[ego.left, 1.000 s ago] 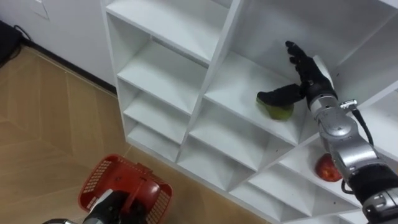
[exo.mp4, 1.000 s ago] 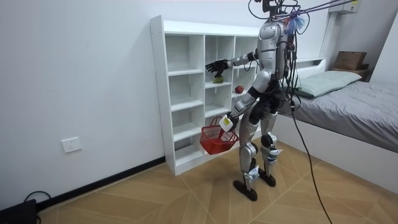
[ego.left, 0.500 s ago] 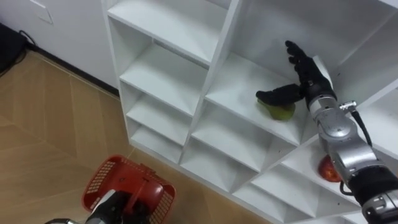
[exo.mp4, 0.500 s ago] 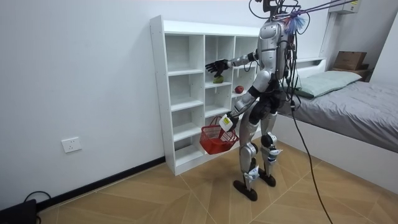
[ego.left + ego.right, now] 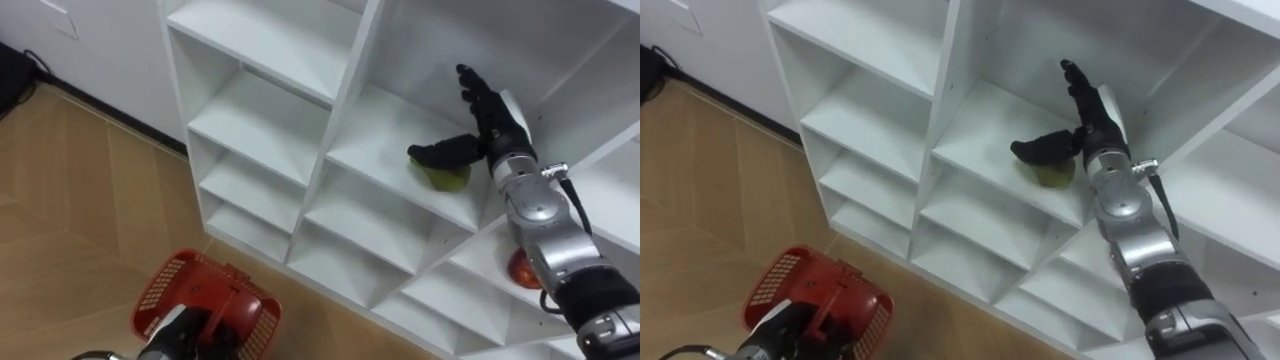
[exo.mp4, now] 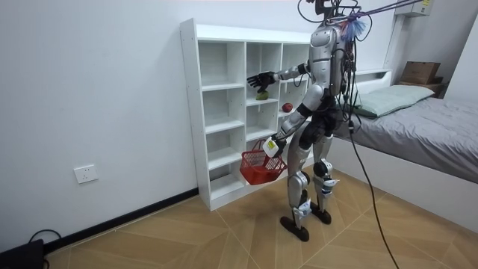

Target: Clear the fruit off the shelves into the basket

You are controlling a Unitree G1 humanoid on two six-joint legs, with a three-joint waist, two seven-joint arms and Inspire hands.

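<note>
Left eye view: right hand (image 5: 495,125) spread open, thumb over the round green fruit (image 5: 448,180) below-left (left hand (image 5: 205,335) clutches red plastic basket (image 5: 160,285)).

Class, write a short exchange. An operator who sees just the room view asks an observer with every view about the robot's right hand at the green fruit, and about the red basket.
Operator: Is the right hand shut on the green fruit?
Observer: No. The right hand is open, with its fingers straight and its thumb stretched over the green fruit.
Operator: And the red basket?
Observer: The left hand is curled round the handle of the red basket.
</note>
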